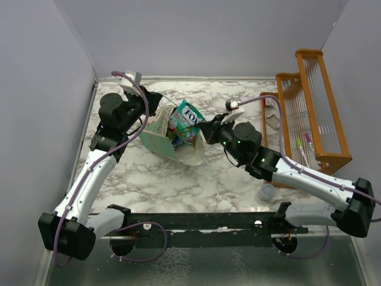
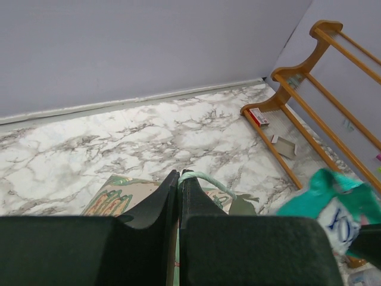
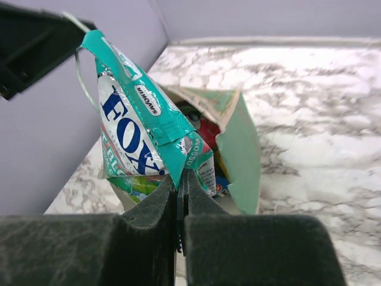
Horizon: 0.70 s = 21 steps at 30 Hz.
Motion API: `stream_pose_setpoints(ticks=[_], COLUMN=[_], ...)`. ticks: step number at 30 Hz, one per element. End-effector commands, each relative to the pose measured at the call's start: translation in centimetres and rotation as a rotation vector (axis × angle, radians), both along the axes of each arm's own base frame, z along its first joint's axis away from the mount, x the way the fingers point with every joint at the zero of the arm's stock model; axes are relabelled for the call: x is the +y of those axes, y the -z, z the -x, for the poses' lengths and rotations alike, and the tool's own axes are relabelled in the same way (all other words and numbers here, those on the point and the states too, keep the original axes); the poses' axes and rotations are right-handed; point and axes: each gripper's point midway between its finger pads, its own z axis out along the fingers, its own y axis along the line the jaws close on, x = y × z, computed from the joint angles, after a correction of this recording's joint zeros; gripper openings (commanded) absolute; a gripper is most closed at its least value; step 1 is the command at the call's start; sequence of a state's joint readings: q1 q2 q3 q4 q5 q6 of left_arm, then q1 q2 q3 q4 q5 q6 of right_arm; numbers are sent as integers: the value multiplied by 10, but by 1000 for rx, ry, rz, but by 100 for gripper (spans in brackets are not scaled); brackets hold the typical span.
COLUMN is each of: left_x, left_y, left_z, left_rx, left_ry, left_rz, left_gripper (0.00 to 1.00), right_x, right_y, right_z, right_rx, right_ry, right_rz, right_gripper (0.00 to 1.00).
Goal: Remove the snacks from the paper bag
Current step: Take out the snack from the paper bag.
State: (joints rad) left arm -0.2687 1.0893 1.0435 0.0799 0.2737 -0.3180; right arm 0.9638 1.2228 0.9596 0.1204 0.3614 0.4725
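The mint-green paper bag (image 1: 162,138) stands tilted in the middle of the marble table, its mouth open to the right; it also shows in the right wrist view (image 3: 241,152). My left gripper (image 2: 178,175) is shut on the bag's thin string handle (image 2: 211,179) at the bag's back left. My right gripper (image 3: 182,177) is shut on the corner of a teal snack packet (image 3: 134,125) and holds it up over the bag's mouth; the packet also shows from above (image 1: 186,121). More snacks, red, green and blue (image 3: 209,152), lie inside the bag.
An orange wooden rack (image 1: 309,101) stands along the right wall, with small items on its base. A small clear cup (image 1: 267,192) sits near the right arm's forearm. Grey walls close in the left, back and right.
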Motion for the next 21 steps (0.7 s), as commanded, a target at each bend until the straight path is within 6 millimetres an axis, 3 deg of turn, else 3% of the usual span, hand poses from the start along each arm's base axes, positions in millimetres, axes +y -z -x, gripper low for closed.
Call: stream_pose_setpoints(ticks=[1,7,11,16,21], left_x=[10,10,9,9,9], left_y=[-10,-10,-9,-10,-10], left_z=[-1,-1,-1,0,0], left_rx=[-38,-37,-35,-39,-39], left_ry=[-48,-53,-49,-47,-44], left_rz=[1,-1,1,4,5], left_gripper=[0,0,0,0,0], right_x=[-45,-110,-152,-183,-191], right_y=[-43,-64,-74,-63,-30], right_z=[-3,-6,-7,-17,-52], right_rx=[-132,-221,-271,-256,-180], right_ry=[149,390,586,766,763], right_rz=[-19,13,3,54,107], right_gripper=[1,1,7,2,2])
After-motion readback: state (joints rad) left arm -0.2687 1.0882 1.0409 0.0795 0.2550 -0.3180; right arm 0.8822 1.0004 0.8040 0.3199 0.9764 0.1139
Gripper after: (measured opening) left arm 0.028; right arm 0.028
